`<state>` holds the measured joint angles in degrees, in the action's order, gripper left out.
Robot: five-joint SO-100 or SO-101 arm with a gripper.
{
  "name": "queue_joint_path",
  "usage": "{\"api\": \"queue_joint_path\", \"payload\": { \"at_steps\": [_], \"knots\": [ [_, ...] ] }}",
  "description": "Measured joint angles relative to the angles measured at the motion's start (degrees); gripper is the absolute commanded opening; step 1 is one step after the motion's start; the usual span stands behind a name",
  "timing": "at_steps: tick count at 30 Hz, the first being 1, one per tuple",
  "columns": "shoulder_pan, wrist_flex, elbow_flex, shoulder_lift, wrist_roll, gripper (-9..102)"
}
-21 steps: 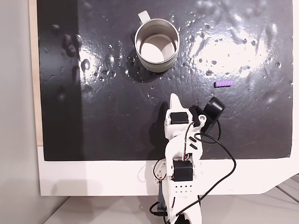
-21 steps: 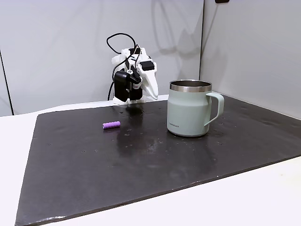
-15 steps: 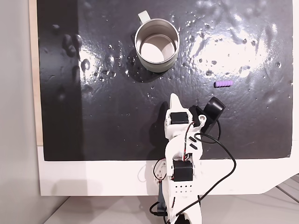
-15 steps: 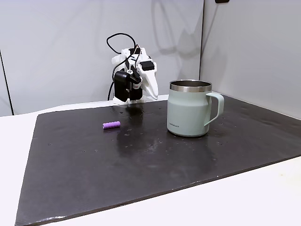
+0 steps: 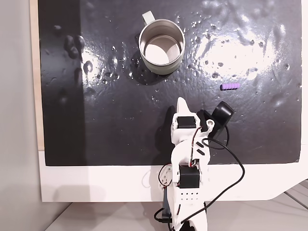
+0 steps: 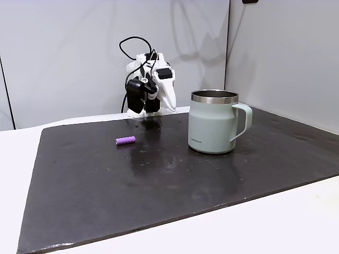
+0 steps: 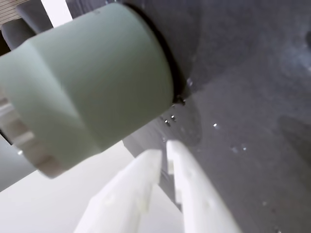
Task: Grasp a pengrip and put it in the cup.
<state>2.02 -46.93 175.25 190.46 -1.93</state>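
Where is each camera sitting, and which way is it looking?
A fixed view: high above, looking straight down at the black mat, cup, pengrip; the arm enters from the bottom edge.
Another fixed view: low at the table's far side, facing the arm across the mat, cup right, pengrip left.
Wrist view: rides on the arm, tilted, facing the cup; the white claw looks closed.
All three show the cup.

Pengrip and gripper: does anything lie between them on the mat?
No. In a fixed view, bare black mat separates the pengrip from the gripper; the cup stands off to the side.
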Motion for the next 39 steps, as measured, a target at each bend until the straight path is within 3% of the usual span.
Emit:
{"api": "queue_joint_path", "payload": {
  "at_steps": [7,12,20,29,39],
  "knots": [
    [0.1,-9.1,-18.9,-10.0,2.8,0],
    [-1.8,-20.7,-37.4,-24.4,6.0,1],
    [-10.3,-36.3,-58.0,-38.0,10.9,18],
    [-21.6,-41.7,-68.2,-57.5,17.1,20],
    [-27.2,-39.7,-78.2,-80.1,25.0,22]
  ]
}}
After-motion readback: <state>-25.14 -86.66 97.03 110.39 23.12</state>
